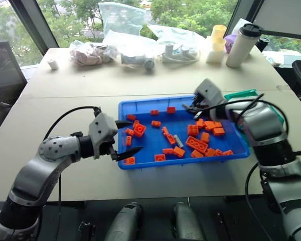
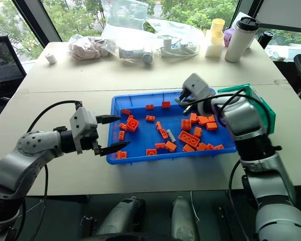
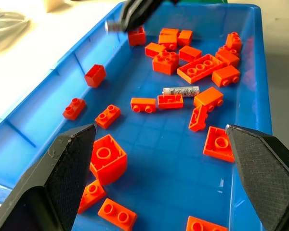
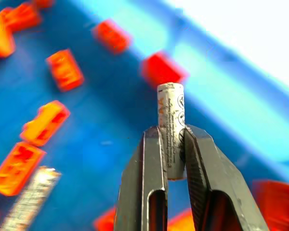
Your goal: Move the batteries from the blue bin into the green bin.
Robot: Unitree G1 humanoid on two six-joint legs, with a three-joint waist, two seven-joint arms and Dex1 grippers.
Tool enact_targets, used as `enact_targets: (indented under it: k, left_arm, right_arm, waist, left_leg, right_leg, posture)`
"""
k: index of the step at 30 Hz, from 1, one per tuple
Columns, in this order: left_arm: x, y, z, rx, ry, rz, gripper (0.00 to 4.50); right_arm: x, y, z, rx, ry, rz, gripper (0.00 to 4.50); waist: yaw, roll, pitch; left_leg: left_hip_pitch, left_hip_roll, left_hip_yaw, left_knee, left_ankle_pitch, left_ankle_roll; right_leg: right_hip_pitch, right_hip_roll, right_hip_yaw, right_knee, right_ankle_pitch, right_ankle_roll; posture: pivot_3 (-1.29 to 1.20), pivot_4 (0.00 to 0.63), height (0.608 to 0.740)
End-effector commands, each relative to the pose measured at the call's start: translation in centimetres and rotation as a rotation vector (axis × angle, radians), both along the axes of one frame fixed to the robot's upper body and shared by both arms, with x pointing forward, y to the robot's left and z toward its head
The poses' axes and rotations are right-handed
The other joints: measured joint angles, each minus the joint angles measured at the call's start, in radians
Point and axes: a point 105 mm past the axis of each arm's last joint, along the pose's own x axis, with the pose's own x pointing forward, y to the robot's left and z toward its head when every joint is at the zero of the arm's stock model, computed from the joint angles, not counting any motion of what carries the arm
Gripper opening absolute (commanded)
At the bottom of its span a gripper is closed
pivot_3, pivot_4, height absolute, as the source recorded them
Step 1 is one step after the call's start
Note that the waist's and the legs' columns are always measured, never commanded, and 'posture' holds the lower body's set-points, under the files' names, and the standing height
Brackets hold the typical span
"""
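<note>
A battery is held between the two fingers of the right gripper, which are pressed on its lower half, so that the upper half stands out above the tips. It is carried above the far right part of the blue bin, close to the green bin, which stands just beside the right end of the blue bin on the bench. The hold is narrow and the battery is smooth and round, so it is judged that it may slip or turn between the fingers during the way to the green bin; if it is released too early, it would fall back among the orange bricks or on the bench. The rim of the green bin is higher than the blue bin, and a low path could make the battery strike this rim and be pushed out of the hold. A second battery is seen lying flat in the middle of the blue bin, touching an orange brick at one end; it may be difficult to take without catching the brick also. The left gripper is kept above the left end of the blue bin with its fingers wide apart and nothing between them; no danger is expected from it while it rests there.
</note>
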Motion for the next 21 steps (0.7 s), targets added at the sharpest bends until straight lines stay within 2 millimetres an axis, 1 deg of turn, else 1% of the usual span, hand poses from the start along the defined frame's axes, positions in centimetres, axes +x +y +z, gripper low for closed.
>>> enact_targets:
  k: [1, 3, 5, 8, 10, 12, 14, 16, 17, 18, 19, 21]
  left_arm:
    - [0.1, -0.3, 0.7, -0.010, -0.033, -0.019, 4.50]
    - [0.2, -0.5, 0.6, -0.011, -0.031, -0.031, 4.50]
    - [0.4, -0.7, 0.5, -0.011, -0.031, -0.042, 4.50]
    - [0.7, -1.0, 0.6, -0.016, -0.036, -0.059, 4.50]
    - [0.9, -1.1, 0.7, -0.016, -0.041, -0.064, 4.50]
    - [0.9, -1.1, 0.7, -0.012, -0.043, -0.067, 4.50]
    - [0.9, -1.1, 0.7, -0.010, -0.042, -0.067, 4.50]
    - [0.8, -0.9, 0.7, -0.006, -0.042, -0.064, 4.50]
    - [0.8, -0.8, 0.7, -0.005, -0.042, -0.063, 4.50]
    - [0.8, -0.8, 0.8, -0.005, -0.042, -0.062, 4.50]
    - [0.8, -0.8, 0.8, -0.003, -0.042, -0.061, 4.50]
    - [0.8, -0.7, 0.8, 0.000, -0.042, -0.059, 4.50]
  right_arm:
    - [-1.3, -4.3, 2.0, -0.080, -0.060, -0.086, 0.01]
    - [-1.6, -6.4, 2.1, -0.097, -0.062, -0.151, 0.01]
    - [-1.8, -7.7, 1.9, -0.114, -0.054, -0.182, 0.01]
    - [-2.1, -8.6, 1.1, -0.132, -0.031, -0.193, 0.01]
    - [-2.3, -8.6, -0.1, -0.150, 0.002, -0.180, 1.09]
    - [-2.1, -9.2, -0.9, -0.164, 0.013, -0.211, 2.02]
    - [-2.0, -9.5, -0.9, -0.160, 0.008, -0.222, 3.10]
    - [-2.1, -9.3, -0.5, -0.163, -0.002, -0.214, 4.11]
    - [-2.0, -9.1, -0.1, -0.159, -0.012, -0.207, 4.48]
    - [-2.0, -8.6, 0.4, -0.149, -0.028, -0.189, 4.48]
    - [-2.0, -7.7, 1.0, -0.126, -0.038, -0.152, 4.48]
    - [-2.5, -3.9, 2.1, -0.062, -0.055, -0.002, 4.48]
  waist:
    - [0.006, -0.001, -0.001]
    - [-0.005, -0.002, -0.001]
    - [-0.021, -0.001, -0.001]
    - [-0.030, 0.001, -0.001]
    - [-0.033, 0.001, -0.001]
    - [-0.037, 0.001, -0.001]
    - [-0.039, 0.001, -0.001]
    - [-0.039, 0.001, -0.001]
    - [-0.039, 0.001, -0.001]
    - [-0.039, 0.001, -0.001]
    - [-0.039, 0.001, -0.001]
    - [-0.042, 0.001, -0.001]
  left_leg:
    - [0.000, 0.000, 0.000, 0.000, 0.000, 0.000]
    - [0.001, 0.001, 0.002, 0.000, -0.003, 0.004]
    - [0.001, 0.002, 0.003, 0.000, -0.003, 0.005]
    - [0.002, 0.002, 0.004, 0.000, -0.003, 0.005]
    - [0.002, 0.002, 0.004, 0.000, -0.003, 0.005]
    - [0.002, 0.002, 0.003, 0.000, -0.002, 0.004]
    - [0.002, 0.002, 0.004, 0.000, -0.002, 0.003]
    - [0.002, 0.002, 0.004, 0.000, -0.002, 0.003]
    - [0.002, 0.002, 0.003, 0.000, -0.002, 0.003]
    - [0.002, 0.002, 0.003, 0.000, -0.002, 0.003]
    - [0.002, 0.002, 0.003, 0.000, -0.002, 0.003]
    - [0.002, 0.002, 0.004, 0.000, -0.002, 0.004]
  right_leg:
    - [0.000, 0.000, 0.000, -0.001, 0.000, 0.000]
    - [0.001, 0.000, 0.000, -0.001, 0.000, 0.000]
    - [0.001, 0.000, 0.001, 0.000, 0.000, 0.000]
    - [0.000, 0.000, 0.002, 0.001, 0.001, 0.000]
    - [0.000, 0.000, 0.002, 0.001, 0.001, 0.000]
    - [0.000, 0.000, 0.002, 0.001, 0.001, 0.000]
    - [0.000, 0.000, 0.002, 0.001, 0.001, 0.000]
    - [0.000, 0.000, 0.002, 0.001, 0.001, 0.000]
    - [0.000, 0.000, 0.002, 0.001, 0.001, 0.000]
    - [0.000, 0.000, 0.002, 0.001, 0.001, 0.000]
    - [0.000, 0.000, 0.002, 0.001, 0.001, 0.000]
    - [0.000, 0.000, 0.002, 0.001, 0.001, 0.000]
  posture:
    - [0.00, 0.150, 0.740]
    - [0.00, 0.150, 0.740]
    - [0.00, 0.150, 0.740]
    - [0.00, 0.150, 0.740]
    - [0.00, 0.150, 0.740]
    - [0.00, 0.150, 0.740]
    - [0.00, 0.150, 0.740]
    - [0.00, 0.150, 0.740]
    - [0.00, 0.150, 0.740]
    - [0.00, 0.150, 0.740]
    - [0.00, 0.150, 0.740]
    - [0.00, 0.150, 0.740]
